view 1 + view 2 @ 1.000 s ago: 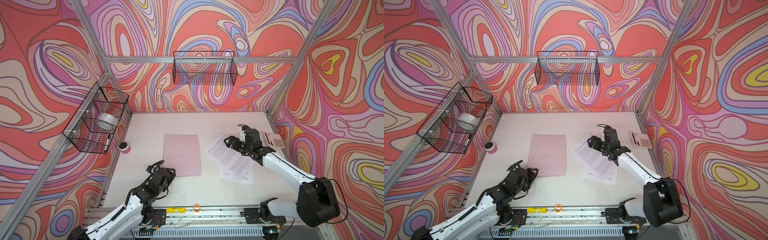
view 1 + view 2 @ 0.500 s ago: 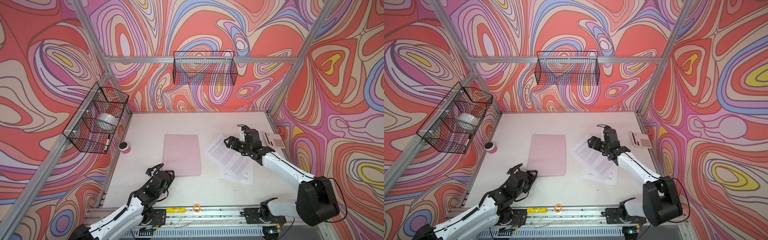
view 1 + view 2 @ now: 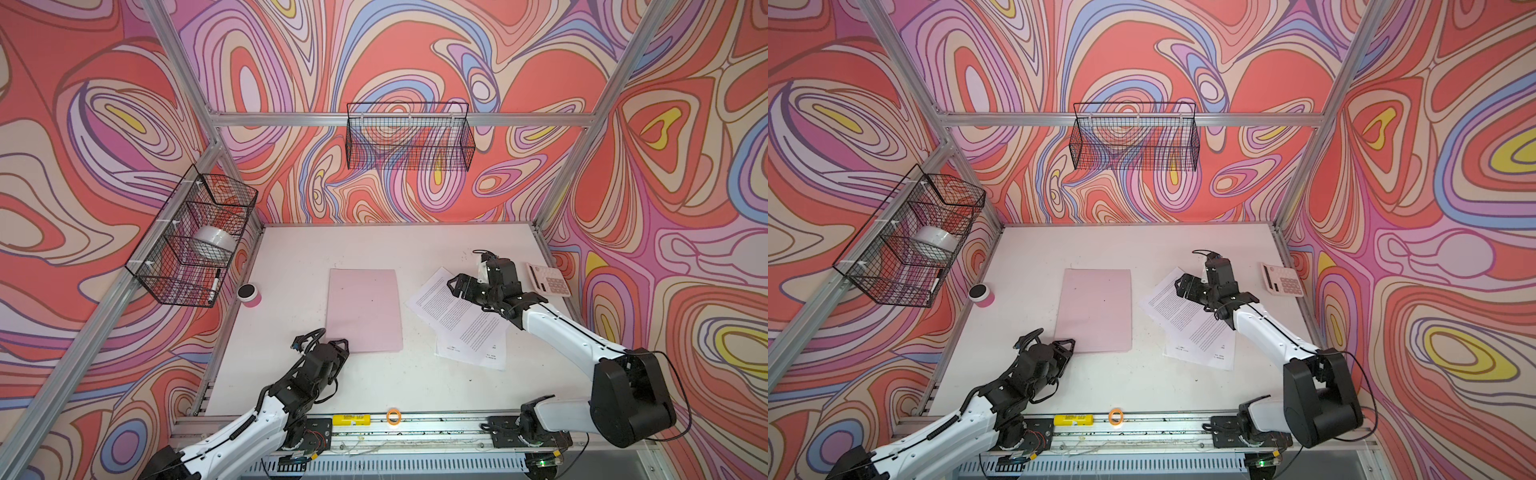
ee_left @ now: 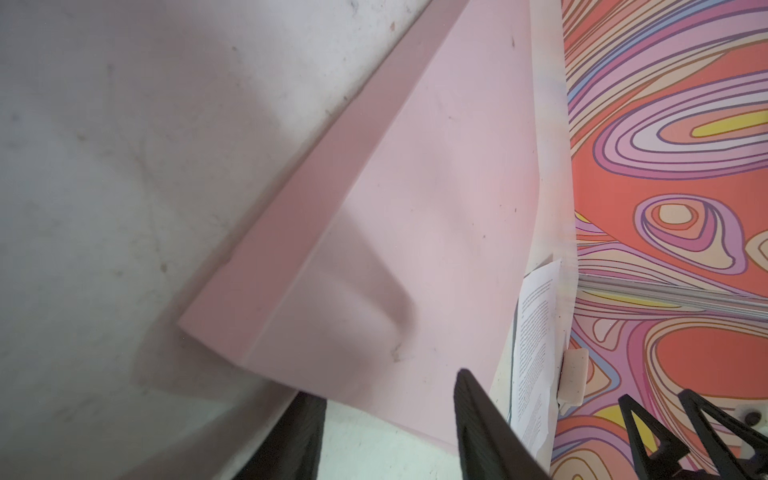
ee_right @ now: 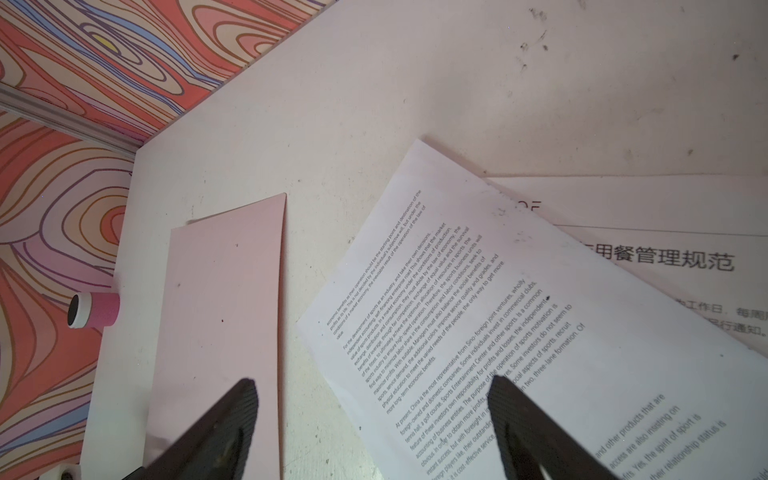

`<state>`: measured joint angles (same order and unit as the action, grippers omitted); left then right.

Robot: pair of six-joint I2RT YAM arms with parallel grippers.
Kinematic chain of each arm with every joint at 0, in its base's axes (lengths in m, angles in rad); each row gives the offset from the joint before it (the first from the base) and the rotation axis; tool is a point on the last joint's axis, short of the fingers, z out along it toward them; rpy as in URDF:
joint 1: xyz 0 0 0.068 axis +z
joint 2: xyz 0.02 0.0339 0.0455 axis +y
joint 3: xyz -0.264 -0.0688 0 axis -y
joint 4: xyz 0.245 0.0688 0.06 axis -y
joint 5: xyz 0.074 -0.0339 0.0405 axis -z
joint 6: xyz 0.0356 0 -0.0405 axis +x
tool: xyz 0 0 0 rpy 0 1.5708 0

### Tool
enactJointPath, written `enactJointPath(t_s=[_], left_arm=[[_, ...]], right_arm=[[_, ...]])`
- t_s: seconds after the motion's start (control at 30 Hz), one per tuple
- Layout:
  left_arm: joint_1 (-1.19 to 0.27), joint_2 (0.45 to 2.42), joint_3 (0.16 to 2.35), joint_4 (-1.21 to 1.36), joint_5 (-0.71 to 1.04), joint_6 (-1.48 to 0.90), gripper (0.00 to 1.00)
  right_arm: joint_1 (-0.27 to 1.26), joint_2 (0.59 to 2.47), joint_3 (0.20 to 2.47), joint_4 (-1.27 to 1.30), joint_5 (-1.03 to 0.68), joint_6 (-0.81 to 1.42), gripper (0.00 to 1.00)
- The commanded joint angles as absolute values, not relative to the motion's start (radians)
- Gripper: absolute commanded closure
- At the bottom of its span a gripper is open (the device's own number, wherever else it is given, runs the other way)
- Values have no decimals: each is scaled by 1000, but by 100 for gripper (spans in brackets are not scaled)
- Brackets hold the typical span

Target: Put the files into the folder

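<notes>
The left fingers are seen apart, with nothing clamped between them. They are set low at the near left corner of the folder (its near edge is seen running across the gap in the left wrist view). The right fingers are spread wide and poised over the far end of the files, with one tip over the top sheet and the other towards the folder; no sheet is gripped. The folder is laid flat in the middle of the bench. The files are fanned loosely just to its right, apart from it, and a sheet with a bold heading is partly covered by the sheet of dense text. A calculator is placed beyond them by the right wall, and a pink container is stood by the left wall.
</notes>
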<state>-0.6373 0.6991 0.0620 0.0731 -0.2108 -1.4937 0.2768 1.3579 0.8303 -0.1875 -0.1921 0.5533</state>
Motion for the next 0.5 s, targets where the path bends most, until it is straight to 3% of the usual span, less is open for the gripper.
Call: enactJointPath(t_s=[0.0,0.47], left_arm=[[-643,735,31,167,-240,-1503,50],[-653,877,-12,415,-347,-1452,56]], right_arm=[[281,1372,821,-173,-194,536,9],[281,1395,837,-175,-207,509,9]])
